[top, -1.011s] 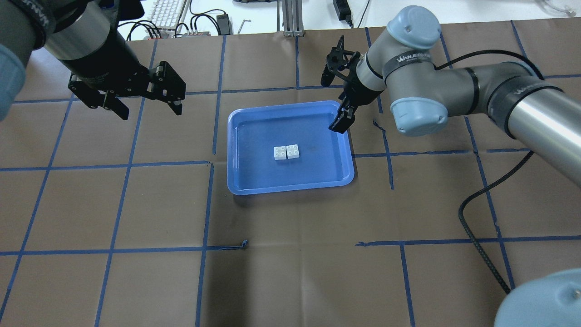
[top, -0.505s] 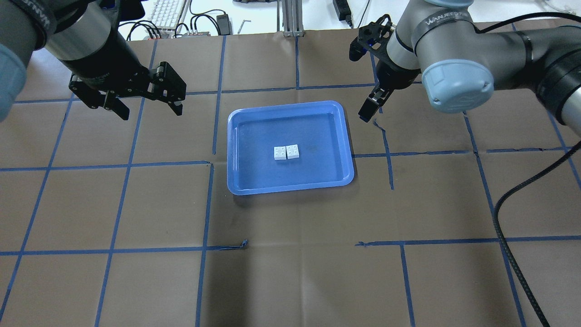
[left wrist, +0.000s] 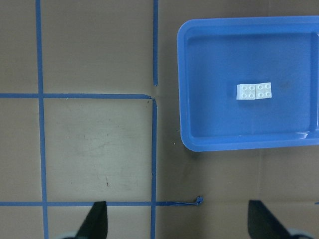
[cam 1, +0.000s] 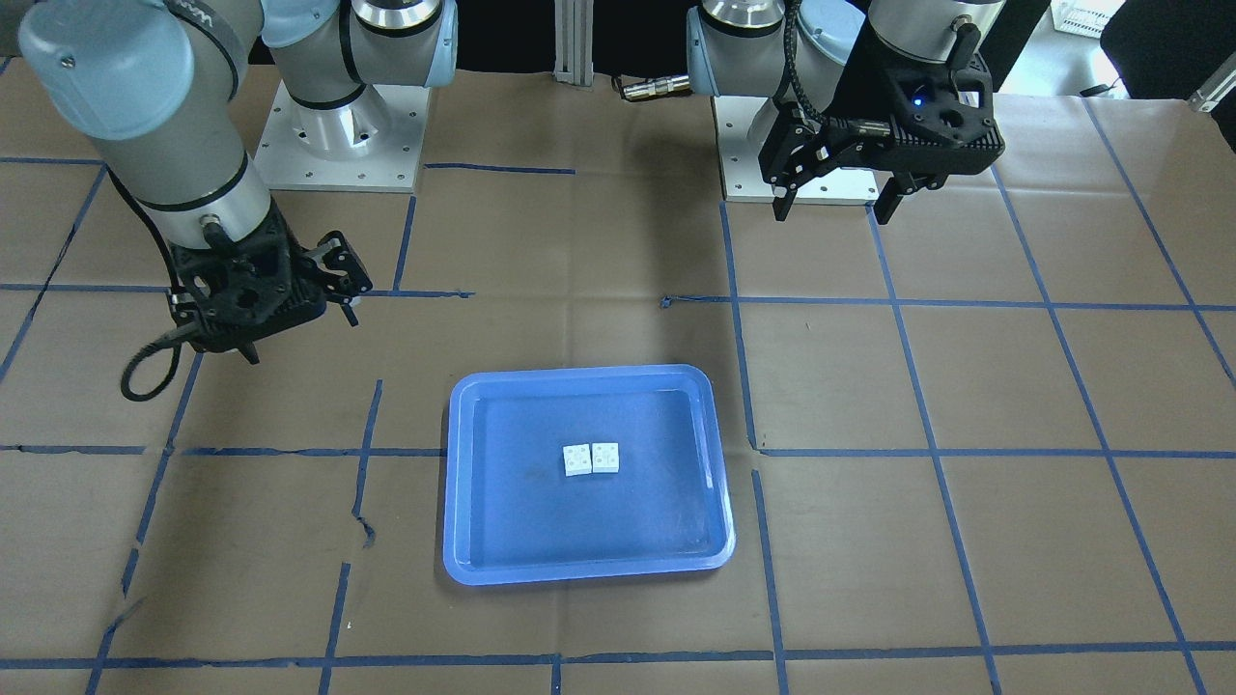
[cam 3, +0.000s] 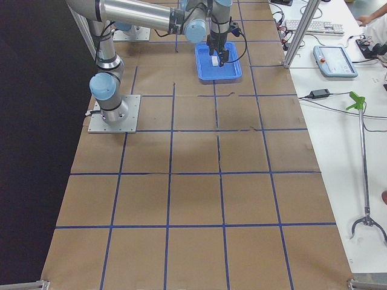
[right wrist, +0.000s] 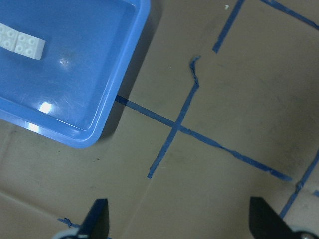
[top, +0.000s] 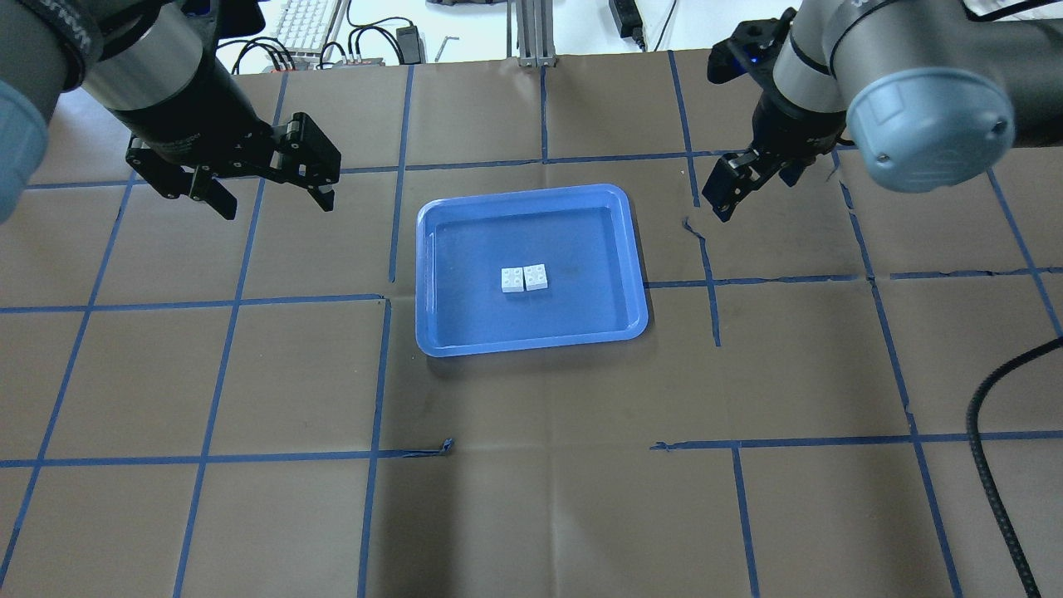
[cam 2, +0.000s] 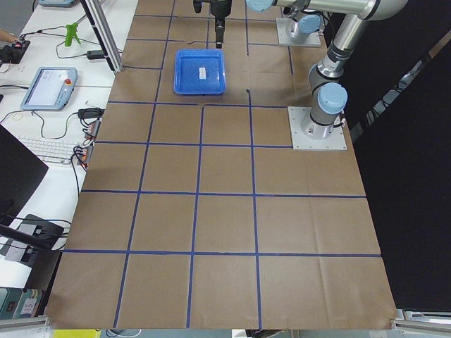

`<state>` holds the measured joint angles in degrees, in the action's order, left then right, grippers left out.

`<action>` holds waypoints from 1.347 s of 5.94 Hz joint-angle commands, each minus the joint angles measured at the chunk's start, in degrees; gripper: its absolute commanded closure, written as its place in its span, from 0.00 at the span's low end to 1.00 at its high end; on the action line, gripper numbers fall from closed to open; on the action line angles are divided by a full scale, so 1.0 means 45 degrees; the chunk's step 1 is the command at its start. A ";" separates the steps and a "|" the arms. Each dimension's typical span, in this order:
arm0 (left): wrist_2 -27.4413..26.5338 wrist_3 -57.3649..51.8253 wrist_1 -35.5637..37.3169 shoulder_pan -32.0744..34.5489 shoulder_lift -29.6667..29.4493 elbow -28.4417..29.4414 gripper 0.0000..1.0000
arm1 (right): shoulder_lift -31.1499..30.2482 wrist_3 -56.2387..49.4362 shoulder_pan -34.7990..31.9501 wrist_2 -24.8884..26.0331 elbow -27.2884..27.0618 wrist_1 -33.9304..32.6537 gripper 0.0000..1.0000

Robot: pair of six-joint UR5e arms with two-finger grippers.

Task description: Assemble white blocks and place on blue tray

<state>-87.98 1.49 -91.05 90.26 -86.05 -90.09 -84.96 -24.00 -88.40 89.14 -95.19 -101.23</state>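
Two arms stand off over the brown table with its blue tape grid, neither one above the blue tray, which lies flat near the table's middle. The left gripper hangs well to the tray's left with its fingers spread wide and nothing between them. The right gripper hangs just off the tray's far right corner, and its wrist view shows its fingers parted and empty too. The white blocks rest near the middle of the tray floor, studs up, side by side and touching. Whether they are locked together cannot be told. Placing looks finished, and the step in hand is probably pulling clear. If the blocks still need stacking, the next move calls for a narrow pinch on one brick without nudging its neighbour.
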 commanded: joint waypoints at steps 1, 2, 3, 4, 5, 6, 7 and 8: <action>0.0000 0.0000 0.0000 0.0000 0.0001 0.0000 0.01 | -0.0863 0.2532 0.0348 0.0073 0.0234 0.1123 0.00; 0.0000 0.0000 0.0000 0.0000 0.0001 0.0000 0.01 | -0.0944 0.4010 0.0328 0.0092 0.1087 0.2792 0.00; 0.0000 0.0000 0.0000 0.0000 0.0001 0.0000 0.01 | -0.0965 0.4992 0.0270 0.0054 0.1927 0.3969 0.00; 0.0000 0.0000 0.0000 0.0000 0.0001 0.0020 0.01 | -0.1003 0.5756 -0.0233 0.0053 0.1954 0.4039 0.00; 0.0000 0.0000 0.0000 0.0000 0.0001 0.0020 0.01 | -0.0907 0.5937 -0.0683 0.0053 0.1877 0.3865 0.00; 0.0000 0.0000 0.0000 0.0000 0.0001 0.0001 0.01 | -0.0848 0.5901 -0.0649 0.0053 0.1896 0.3825 0.00; 0.0000 0.0000 0.0000 0.0019 0.0001 0.0000 0.01 | -0.0848 0.5862 -0.0455 0.0053 0.1896 0.3844 0.00; 0.0000 0.0000 0.0000 0.0000 0.0001 0.0020 0.01 | -0.0867 0.5861 -0.0453 0.0034 0.1896 0.3825 0.00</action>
<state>-87.98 1.49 -91.06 90.31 -86.04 -90.06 -88.83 2.40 -90.61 89.36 -86.67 -83.97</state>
